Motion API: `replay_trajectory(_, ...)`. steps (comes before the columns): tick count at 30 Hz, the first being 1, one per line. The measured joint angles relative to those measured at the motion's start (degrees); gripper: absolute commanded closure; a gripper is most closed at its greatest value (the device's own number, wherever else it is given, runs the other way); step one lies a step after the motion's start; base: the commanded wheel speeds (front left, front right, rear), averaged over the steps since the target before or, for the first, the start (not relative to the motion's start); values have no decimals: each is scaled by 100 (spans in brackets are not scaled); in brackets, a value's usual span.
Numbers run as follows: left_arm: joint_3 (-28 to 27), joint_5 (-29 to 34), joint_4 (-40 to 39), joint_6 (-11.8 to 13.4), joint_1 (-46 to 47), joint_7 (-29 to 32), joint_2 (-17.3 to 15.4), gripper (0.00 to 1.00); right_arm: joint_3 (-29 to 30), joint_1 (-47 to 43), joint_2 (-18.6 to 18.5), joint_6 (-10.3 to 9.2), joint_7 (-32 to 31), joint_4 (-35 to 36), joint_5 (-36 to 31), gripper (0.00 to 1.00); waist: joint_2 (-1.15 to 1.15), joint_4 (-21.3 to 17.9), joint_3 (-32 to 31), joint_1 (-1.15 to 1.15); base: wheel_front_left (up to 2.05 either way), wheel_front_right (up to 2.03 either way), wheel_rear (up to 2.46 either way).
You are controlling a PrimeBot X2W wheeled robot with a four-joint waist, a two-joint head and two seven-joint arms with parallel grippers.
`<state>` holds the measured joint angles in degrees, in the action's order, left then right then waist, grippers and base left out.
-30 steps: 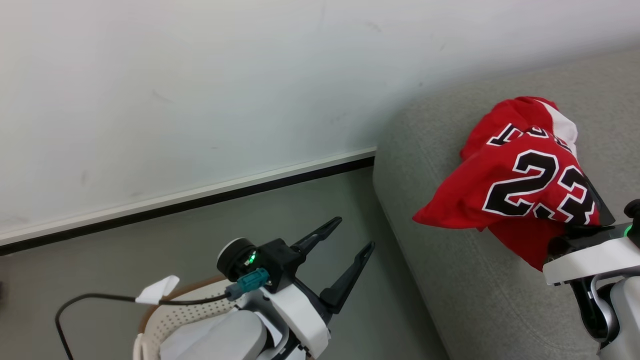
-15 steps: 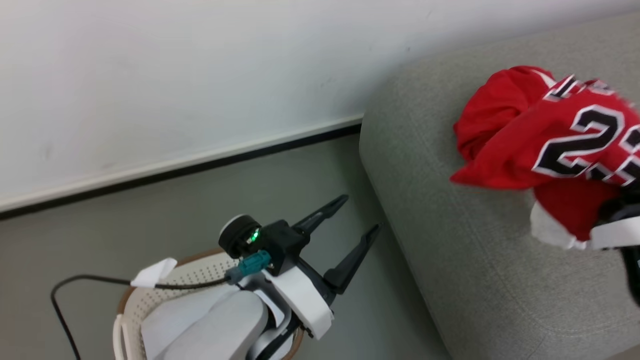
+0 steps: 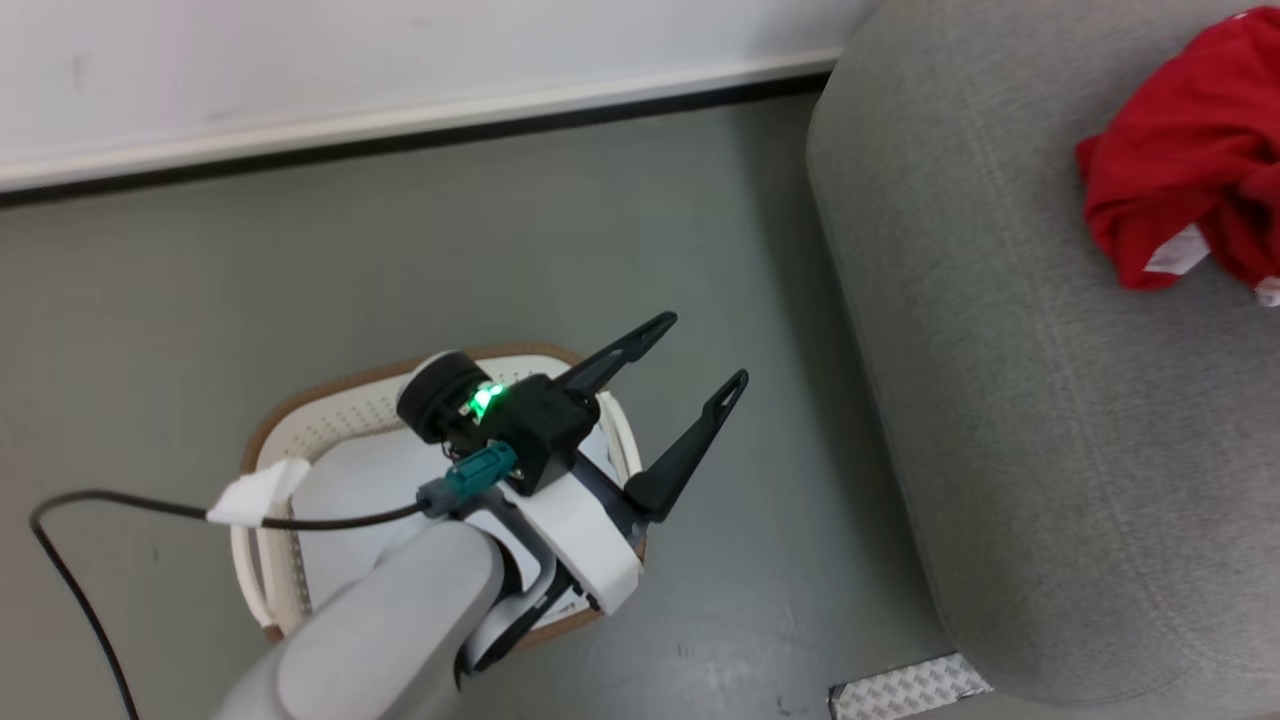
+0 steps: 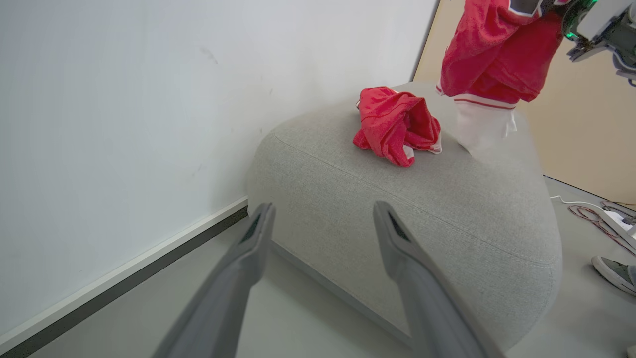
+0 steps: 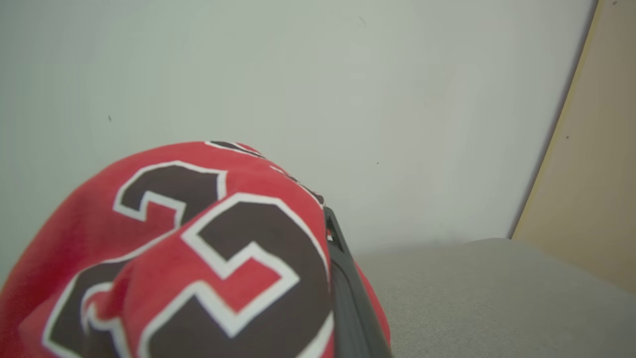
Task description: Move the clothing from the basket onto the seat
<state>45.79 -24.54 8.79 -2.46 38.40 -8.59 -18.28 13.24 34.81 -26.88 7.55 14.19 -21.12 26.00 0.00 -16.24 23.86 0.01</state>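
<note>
My left gripper [image 3: 703, 350] stands open with nothing in it, above the far rim of the white basket [image 3: 300, 430] on the floor. The grey seat [image 3: 1000, 400] is to the right, and a crumpled red piece of clothing [image 3: 1170, 190] lies on it. In the left wrist view that piece [image 4: 397, 124] rests on the seat [image 4: 397, 214] beyond my open left gripper [image 4: 323, 209]. My right gripper [image 4: 571, 20] is shut on the red jersey [image 4: 492, 59], which hangs over the seat. The jersey [image 5: 198, 258] drapes over a dark finger [image 5: 348, 293].
A flat pale sheet [image 3: 340, 490] lies in the basket under my left arm. A white wall with a dark baseboard [image 3: 400, 135] runs behind. A ribbed metal plate [image 3: 900, 685] sits on the floor by the seat. A person's shoe [image 4: 616, 271] and cables [image 4: 606, 214] lie beyond the seat.
The head camera has tilted down, bringing the basket into fuller view. The right gripper with the jersey has moved right over the seat and out of the head picture. The left gripper stays open.
</note>
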Motion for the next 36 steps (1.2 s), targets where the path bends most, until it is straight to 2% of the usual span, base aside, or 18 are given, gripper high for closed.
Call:
replay_trajectory(3,-25,47,-104,9,131,43,-47,0,87,189,-221,0,-51,-491,212,100,0,109,267,0,0,0,0)
replay_trajectory(7,-85,84,-208,49,247,80,-121,0,-80,510,-400,0,-149,-1107,268,100,0,223,577,0,0,0,0)
replay_trajectory(12,-92,147,-309,70,396,116,-144,0,-716,849,-588,0,-609,-1928,453,100,0,320,878,1,0,0,0)
replay_trajectory(20,-91,163,-309,98,424,94,-182,0,-1642,1170,-870,0,-1798,-2576,862,100,0,372,990,0,0,0,0)
replay_trajectory(21,-91,160,-291,98,423,88,-181,0,-1722,1181,-911,0,-1887,-2603,947,95,0,373,966,0,0,0,0)
replay_trajectory(23,-88,143,-234,100,417,48,-167,0,-1903,1199,-1002,0,-2026,-2644,1037,58,0,374,902,0,0,0,0)
replay_trajectory(24,-87,134,-207,100,411,33,-158,0,-1975,1199,-1039,0,-2036,-2658,1096,48,0,373,859,0,0,0,0)
replay_trajectory(25,-90,126,-172,101,404,3,-151,0,-2049,1198,-1066,0,-2068,-2663,1160,0,0,373,810,0,0,0,0)
replay_trajectory(30,-85,-13,3,125,282,-130,-90,0,-2487,1078,-1146,0,-2201,-2648,1356,0,0,364,465,0,0,0,0)
replay_trajectory(36,-116,-192,218,162,-42,-302,-73,0,-2981,710,-1362,0,-2681,-2331,1800,0,0,350,-123,-1,0,0,0)
